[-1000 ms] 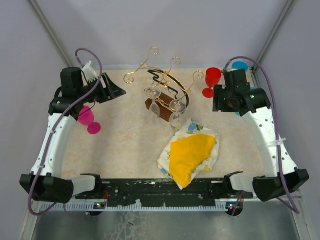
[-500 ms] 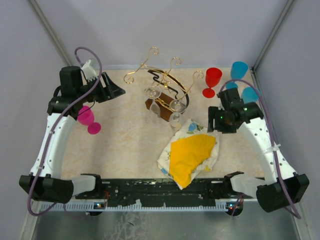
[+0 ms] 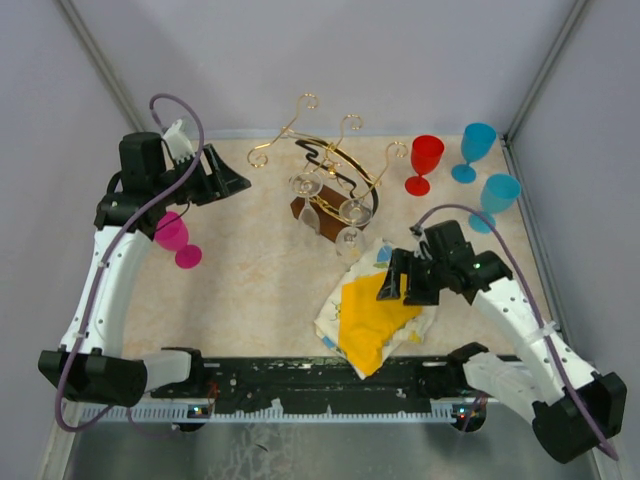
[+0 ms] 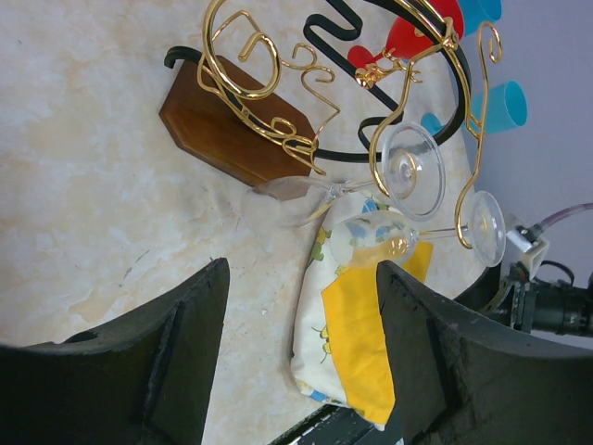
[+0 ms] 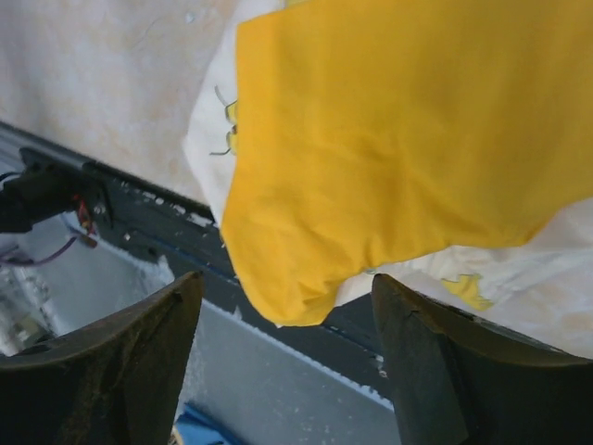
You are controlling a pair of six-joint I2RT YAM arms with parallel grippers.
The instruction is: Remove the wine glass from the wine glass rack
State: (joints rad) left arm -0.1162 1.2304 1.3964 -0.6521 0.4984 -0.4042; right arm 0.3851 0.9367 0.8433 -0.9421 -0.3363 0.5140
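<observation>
A: What is shown from overhead?

B: A beige table is seen. The left arm is raised at the far left. The right arm is bent inward over a yellow and floral cloth at the near middle.

A: And the wine glass rack?

B: The wine glass rack is stood at the far middle, just behind the cloth. Its gold hooks are carried on a dark wooden base.

A: What is added by the left wrist view?

B: The hanging is made plain there. One clear wine glass and a second clear wine glass are held by their feet in the gold hooks, bowls down. Neither is touched by a gripper.

A: What else is shown from above?

B: A pink goblet under the left arm. A red goblet and two blue goblets are grouped at the far right.

A: The grippers?

B: The left gripper is spread wide, pointed at the rack and well apart from it, with nothing held. The right gripper is likewise parted and empty. Only cloth and the table's near edge are shown in its view, and the rack is left out.
</observation>
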